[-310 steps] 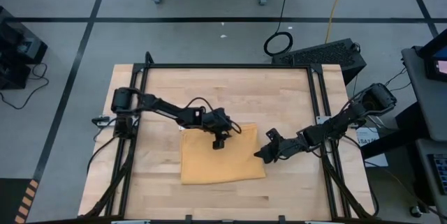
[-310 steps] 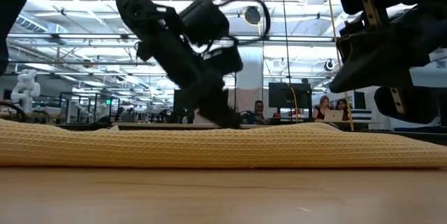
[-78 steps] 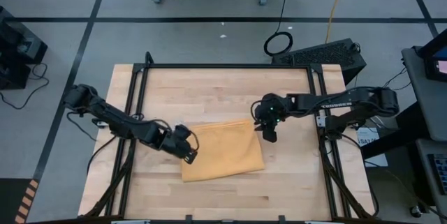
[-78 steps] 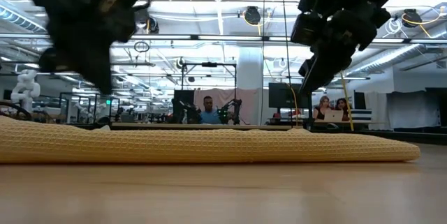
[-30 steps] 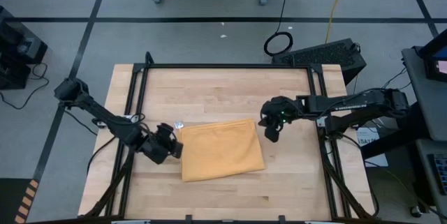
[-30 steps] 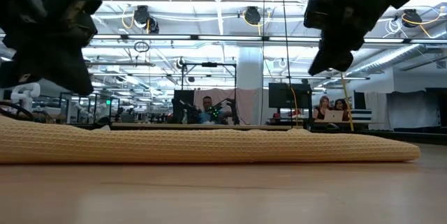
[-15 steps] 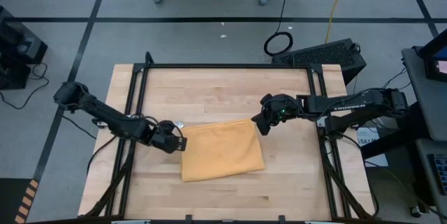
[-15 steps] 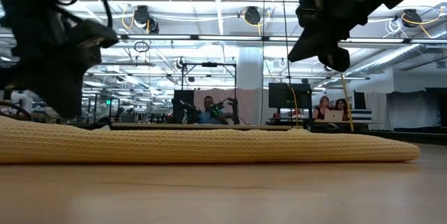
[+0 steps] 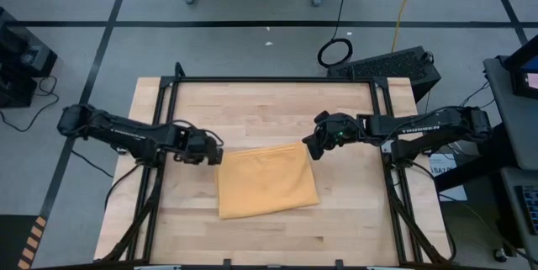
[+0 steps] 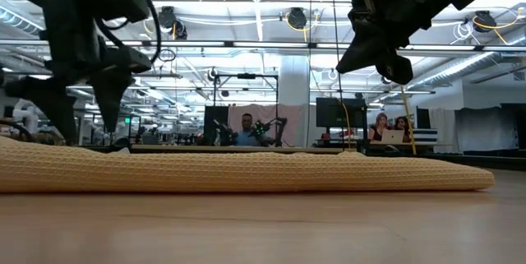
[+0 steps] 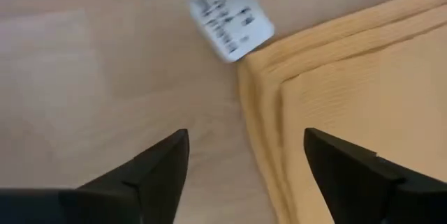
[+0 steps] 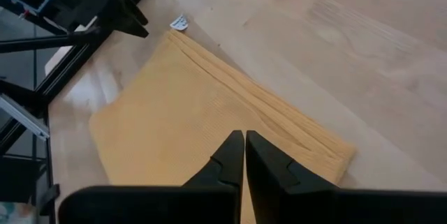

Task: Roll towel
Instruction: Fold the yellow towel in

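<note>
The mustard-yellow towel [image 9: 267, 182] lies flat and folded in several layers at the table's middle, and its stacked edges [image 11: 269, 77] show in the left wrist view. Its small white tag [image 11: 230, 23] sticks out at the far left corner. My left gripper [image 11: 244, 151] is open, points down and hovers over that corner, one finger over the bare wood and one over the cloth. My right gripper [image 9: 309, 150] is shut and hangs well above the towel's far right corner [image 12: 335, 151]. It touches nothing [image 10: 393, 71].
Black frame rails run along the table's left side [image 9: 166, 135] and right side [image 9: 387, 135]. Bare wood [image 9: 269, 110] lies beyond the towel, and more between it and the near edge. People [image 10: 245, 128] sit in the room behind the table.
My left gripper has swung from beside the towel's left edge toward the table's far edge, up to the tagged corner. It has turned to point more steeply down and has opened. My right gripper has rolled about its own axis above the far right corner. The towel has lain still.
</note>
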Motion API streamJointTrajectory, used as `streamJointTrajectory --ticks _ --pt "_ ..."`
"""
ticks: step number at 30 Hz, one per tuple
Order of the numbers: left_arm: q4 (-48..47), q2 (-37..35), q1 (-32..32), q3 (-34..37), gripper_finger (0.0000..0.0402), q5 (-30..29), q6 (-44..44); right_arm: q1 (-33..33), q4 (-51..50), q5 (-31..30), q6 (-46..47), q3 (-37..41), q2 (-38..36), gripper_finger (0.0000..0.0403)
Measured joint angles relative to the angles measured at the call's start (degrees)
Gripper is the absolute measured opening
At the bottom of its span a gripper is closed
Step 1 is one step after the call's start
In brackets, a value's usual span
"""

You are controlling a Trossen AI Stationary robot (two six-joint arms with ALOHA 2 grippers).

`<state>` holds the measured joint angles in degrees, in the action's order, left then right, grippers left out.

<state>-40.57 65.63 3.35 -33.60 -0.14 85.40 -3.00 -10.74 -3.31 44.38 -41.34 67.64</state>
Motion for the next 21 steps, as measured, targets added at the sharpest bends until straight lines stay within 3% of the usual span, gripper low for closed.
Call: streamJointTrajectory --ticks 13,21 --pt "11.87 7.72 -4.56 1.05 0.0293 -1.45 -6.40 0.02 1.72 0.41 0.59 0.00 0.00 0.0009" --pt "19.22 13.01 -4.52 0.92 0.0262 1.49 -9.44 0.00 2.47 0.63 0.46 0.00 0.00 0.0009"
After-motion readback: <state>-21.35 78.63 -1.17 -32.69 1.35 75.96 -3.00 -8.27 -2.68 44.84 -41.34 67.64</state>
